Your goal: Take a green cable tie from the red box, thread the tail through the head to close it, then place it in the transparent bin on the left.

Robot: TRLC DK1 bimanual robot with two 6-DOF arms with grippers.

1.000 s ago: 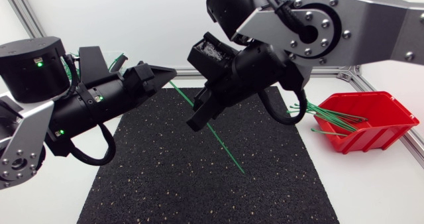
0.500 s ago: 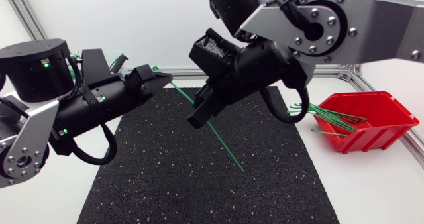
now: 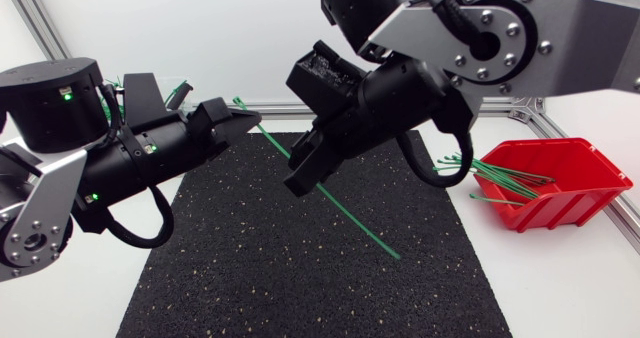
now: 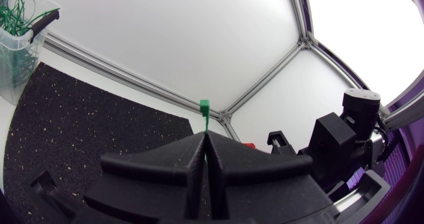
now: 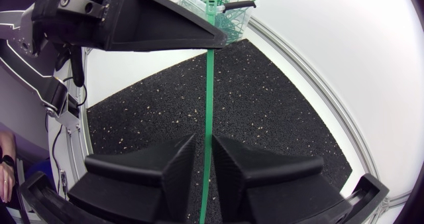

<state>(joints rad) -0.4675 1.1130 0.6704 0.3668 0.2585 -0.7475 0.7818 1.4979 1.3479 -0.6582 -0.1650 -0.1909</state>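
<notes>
A green cable tie (image 3: 350,216) hangs slanted in the air above the black mat (image 3: 300,288). My left gripper (image 3: 255,118) is shut on it just below the head. In the left wrist view the square head (image 4: 205,105) sticks out past the closed left gripper (image 4: 204,134). My right gripper (image 3: 297,185) is around the strap's middle. In the right wrist view its fingers (image 5: 175,159) stand slightly apart, the strap (image 5: 210,85) running loose through the gap up to my left gripper (image 5: 215,42). The red box (image 3: 555,183) holds several green ties. The transparent bin (image 4: 16,45) holds closed ties.
The mat covers the middle of the white table. Aluminium frame rails (image 3: 40,28) run along the table's back and sides. The transparent bin (image 5: 225,8) sits at the back left, mostly hidden behind my left arm in the head view.
My left gripper has closed on the tie near its head. My right gripper's fingers have parted a little, and the tie's free tail has swung out to the right.
</notes>
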